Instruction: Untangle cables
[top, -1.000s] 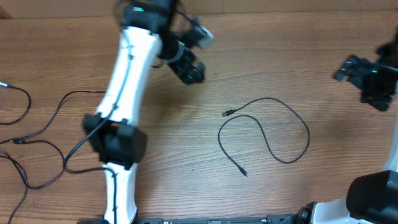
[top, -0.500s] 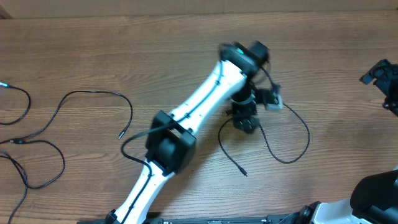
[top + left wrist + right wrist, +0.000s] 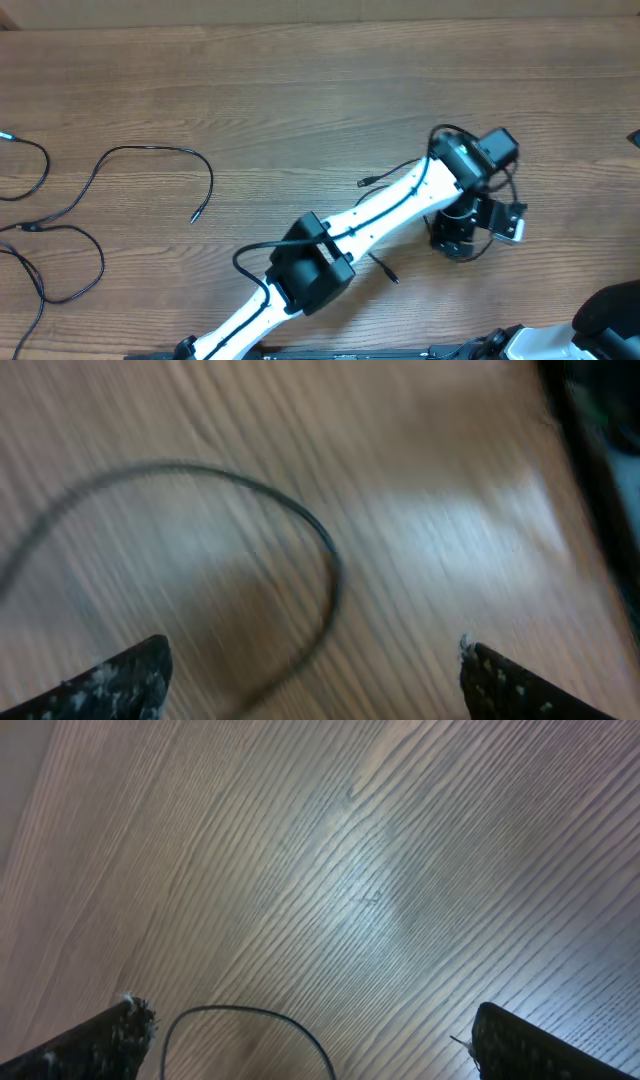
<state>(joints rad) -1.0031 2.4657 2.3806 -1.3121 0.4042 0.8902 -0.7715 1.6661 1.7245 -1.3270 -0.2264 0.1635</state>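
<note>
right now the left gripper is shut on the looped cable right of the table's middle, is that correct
Not quite. The left gripper is open, not shut. The left wrist view shows its fingertips wide apart, with the looped cable lying ungripped on the table between them. The rest holds: it is over that cable, right of the table's middle.

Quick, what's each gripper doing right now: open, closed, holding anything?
Left gripper: open, holding nothing, over a cable.
Right gripper: open, holding nothing.
</note>
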